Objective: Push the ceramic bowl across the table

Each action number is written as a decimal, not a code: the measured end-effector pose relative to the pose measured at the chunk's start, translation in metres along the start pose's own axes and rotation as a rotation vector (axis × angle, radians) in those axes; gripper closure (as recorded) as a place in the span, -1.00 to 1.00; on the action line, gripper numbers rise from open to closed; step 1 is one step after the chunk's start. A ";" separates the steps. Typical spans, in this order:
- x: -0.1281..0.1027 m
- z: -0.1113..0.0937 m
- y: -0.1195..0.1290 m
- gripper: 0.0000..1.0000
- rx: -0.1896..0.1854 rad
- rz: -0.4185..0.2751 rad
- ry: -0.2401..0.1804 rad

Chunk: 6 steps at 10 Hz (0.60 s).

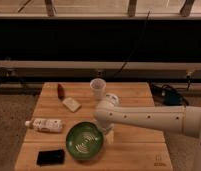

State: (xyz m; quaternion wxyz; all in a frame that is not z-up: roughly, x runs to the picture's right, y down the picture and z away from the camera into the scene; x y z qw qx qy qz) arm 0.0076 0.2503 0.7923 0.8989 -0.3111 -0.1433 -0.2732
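At the near edge of the light butcher-block wooden surface (139,97), the wide glossy green ceramic bowl (85,141) sits with the white arm's gripper (109,136) low against its right rim, apparently placed to shove it leftward

Behind the gripper (109,135) we see a long dark wall panel (94,42) under a pale ledge (69,65) — cables (131,52) trail down it. We find speckled grey floor (14,110) at the left, dimly lit.
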 end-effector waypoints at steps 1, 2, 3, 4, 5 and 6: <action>-0.006 0.001 -0.002 -0.60 -0.001 -0.012 -0.013; -0.015 0.003 -0.005 -0.60 -0.003 -0.035 -0.031; -0.021 0.004 -0.006 -0.60 -0.004 -0.048 -0.044; -0.025 0.005 -0.007 -0.60 -0.005 -0.056 -0.053; -0.033 0.005 -0.008 -0.60 -0.004 -0.075 -0.070; -0.039 0.006 -0.010 -0.60 0.002 -0.082 -0.094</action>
